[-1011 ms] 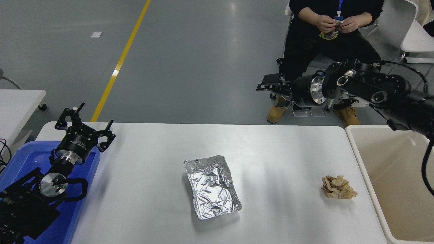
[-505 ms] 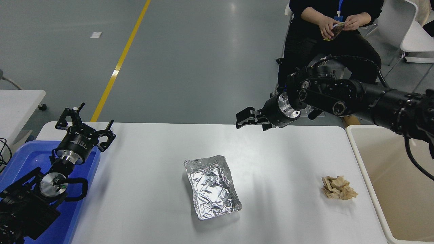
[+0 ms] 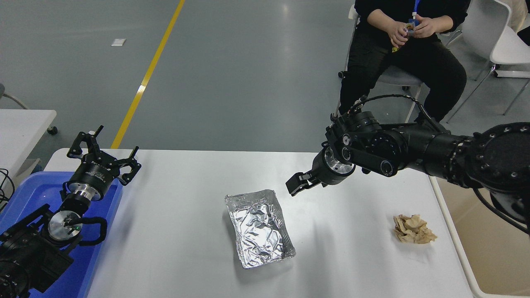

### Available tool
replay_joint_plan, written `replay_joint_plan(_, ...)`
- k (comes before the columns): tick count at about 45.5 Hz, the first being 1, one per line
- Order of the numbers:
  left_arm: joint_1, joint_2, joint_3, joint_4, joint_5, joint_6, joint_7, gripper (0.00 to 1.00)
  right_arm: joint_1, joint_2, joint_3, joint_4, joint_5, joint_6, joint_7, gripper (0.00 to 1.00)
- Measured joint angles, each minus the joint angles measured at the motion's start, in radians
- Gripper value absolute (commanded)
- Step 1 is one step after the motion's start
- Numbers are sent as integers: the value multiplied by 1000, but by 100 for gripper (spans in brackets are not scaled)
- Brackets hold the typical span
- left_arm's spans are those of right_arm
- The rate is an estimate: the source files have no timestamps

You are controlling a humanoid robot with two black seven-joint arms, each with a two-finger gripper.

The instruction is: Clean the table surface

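The table surface is a wide white top. A crumpled foil tray lies on it near the middle, and a wad of brown paper sits toward the right end. My right gripper hangs open and empty well above the table, close to the tray's far right corner. The right arm reaches in from the right edge, over the tub's far corner. My left gripper is parked open at the lower left, over the far edge of a blue bin.
A blue bin stands at the table's left end and a cream tub at its right end. A seated person handles something small beyond the far side. A smaller white table stands at the left.
My right arm has swung left and down from higher up to over the table by the foil tray. The left arm has not moved.
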Motion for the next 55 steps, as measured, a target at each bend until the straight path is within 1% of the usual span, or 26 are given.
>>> replay_joint_plan(30,0,0,0,-1,0,0,0,100,-185,5,209,-45,-18,-37,0,94)
replay_joint_plan(55,0,0,0,0,0,0,0,100,-328,5,395,-72,-15,-111,2,94)
